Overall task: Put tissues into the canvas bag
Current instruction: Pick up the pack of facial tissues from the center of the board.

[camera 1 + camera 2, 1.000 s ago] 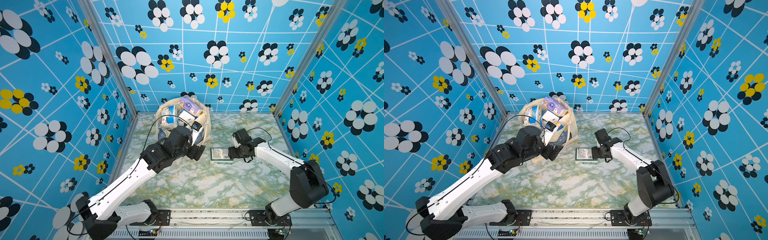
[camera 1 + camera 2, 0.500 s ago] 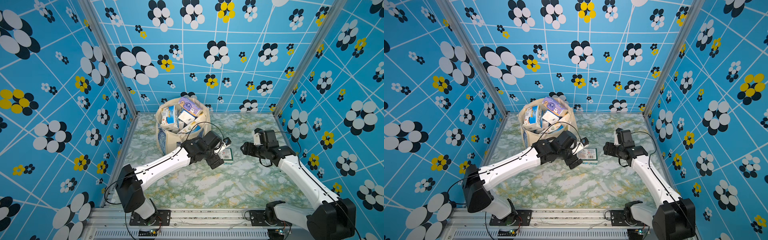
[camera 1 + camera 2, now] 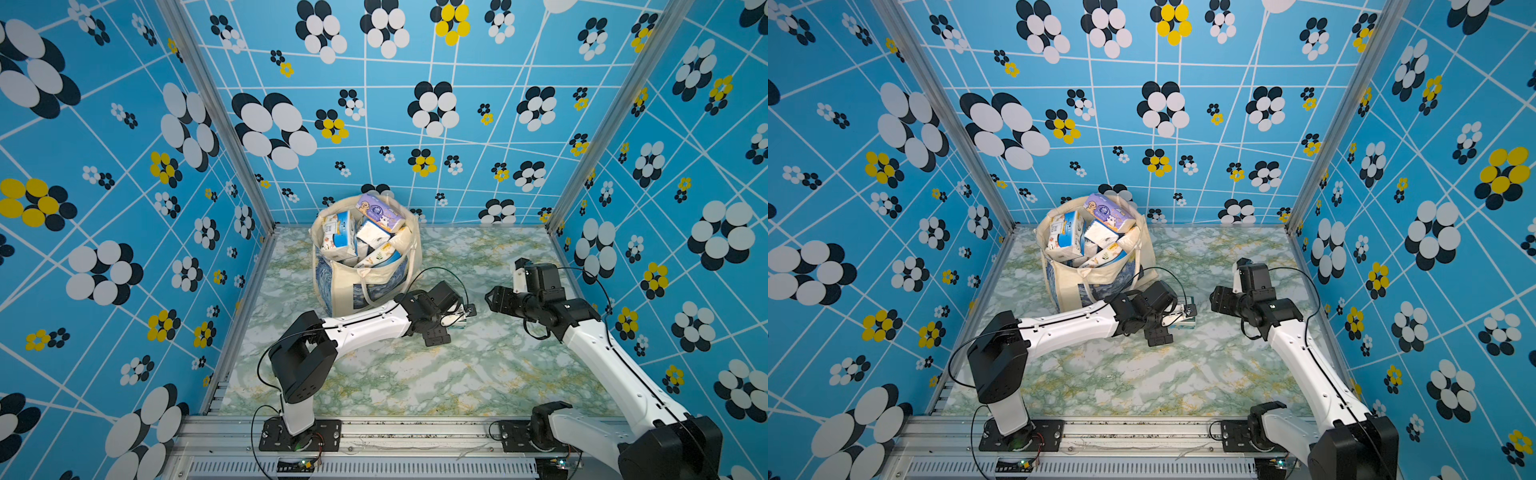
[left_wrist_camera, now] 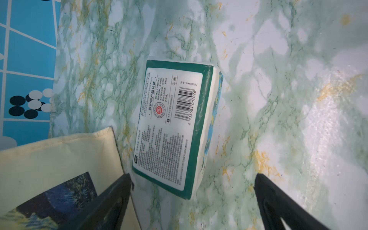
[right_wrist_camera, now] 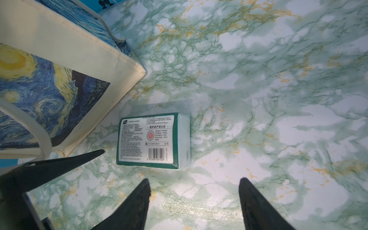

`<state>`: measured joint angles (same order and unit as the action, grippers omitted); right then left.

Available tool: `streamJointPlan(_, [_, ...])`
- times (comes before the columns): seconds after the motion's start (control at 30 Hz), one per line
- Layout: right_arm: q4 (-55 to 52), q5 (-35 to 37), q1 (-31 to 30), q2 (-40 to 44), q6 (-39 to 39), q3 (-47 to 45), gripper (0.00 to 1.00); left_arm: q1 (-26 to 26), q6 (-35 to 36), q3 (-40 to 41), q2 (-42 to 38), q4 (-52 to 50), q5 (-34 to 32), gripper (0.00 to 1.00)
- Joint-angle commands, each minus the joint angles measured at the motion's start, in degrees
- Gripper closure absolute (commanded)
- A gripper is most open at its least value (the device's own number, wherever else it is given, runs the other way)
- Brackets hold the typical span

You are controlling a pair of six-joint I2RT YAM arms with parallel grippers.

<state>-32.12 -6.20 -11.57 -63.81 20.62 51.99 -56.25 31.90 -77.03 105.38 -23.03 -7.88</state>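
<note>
The canvas bag (image 3: 332, 286) stands upright at the back of the marble-patterned table (image 3: 415, 374), toward the left wall. Its mouth is crammed with tissues (image 3: 340, 235), and a lavender pack (image 3: 380, 214) sticks out at the top. The packs lower down cannot be counted, since the upper ones cover them.

One green-and-white pack (image 4: 169, 127) lies flat on the table with its label and barcode up. It is near the bag's front corner and does not touch it. In both top views this pack is almost wholly hidden beneath the left gripper (image 4: 192, 179).

The left wrist view shows that claw spread wide, its two dark fingers flanking the pack's near end. Whether the finger next to the bag touches the pack's corner is not clear.

The right gripper (image 5: 194, 180) hovers near, on the side of the pack away from the bag. Its jaws are apart with nothing between them, and the pack lies ahead of its tips.

Both wrist views cut the bag off and show only a corner of it. A left finger (image 5: 83, 159) reaches into the right wrist view, dark and blurred.
</note>
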Motion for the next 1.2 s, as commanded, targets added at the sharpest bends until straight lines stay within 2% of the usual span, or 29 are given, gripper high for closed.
streamJointPlan(0.0, [1.09, 0.31, 0.41, 1.10, 0.69, -0.92, 0.27, -0.38, 3.68, -2.30, 3.46, 2.23, -1.77, 0.01])
streamJointPlan(0.3, [1.33, 0.48, 0.85, 1.85, -0.01, -2.11, 0.27, -0.42, 7.32, -3.65, 8.95, 6.25, -6.04, 0.01])
streamJointPlan(0.4, [1.59, 0.48, 1.02, 1.72, -0.06, -2.46, 0.27, -0.35, 7.99, -3.60, 10.11, 7.62, -6.86, 0.08])
streamJointPlan(0.5, [1.84, 0.40, 1.11, 1.50, -0.10, -2.85, 0.27, -0.31, 8.68, -4.02, 11.45, 7.94, -6.97, 0.19])
streamJointPlan(0.6, [1.96, 0.31, 1.20, 1.32, -0.14, -2.92, 0.27, -0.26, 8.97, -4.89, 12.54, 7.48, -6.65, 0.22])
streamJointPlan(0.7, [1.93, 0.55, 1.38, 1.50, -0.23, -3.12, 0.27, 0.04, 8.75, -6.13, 13.39, 5.91, -5.50, 0.38])
streamJointPlan(0.77, [1.97, 0.77, 1.45, 1.58, -0.23, -3.17, 0.26, 0.33, 8.93, -7.42, 14.09, 3.71, -4.50, 0.54])
streamJointPlan(0.83, [1.97, 0.84, 1.55, 1.67, -0.32, -3.21, 0.26, 0.52, 8.79, -8.32, 14.58, 2.91, -4.55, 0.77])
streamJointPlan(0.9, [1.96, 0.90, 1.64, 1.72, -0.40, -3.26, 0.27, 0.50, 8.88, -8.22, 14.29, 2.99, -4.51, 0.87])
streamJointPlan(1.07, [1.71, 1.51, 1.82, 2.18, -0.41, -3.25, 0.26, 0.68, 6.71, -8.83, 11.31, 2.23, -3.58, 0.96])
streamJointPlan(1.17, [1.80, 2.39, 1.90, 2.80, -0.41, -3.34, 0.26, 1.74, 2.35, -10.18, 7.45, 0.50, 0.43, 0.98])
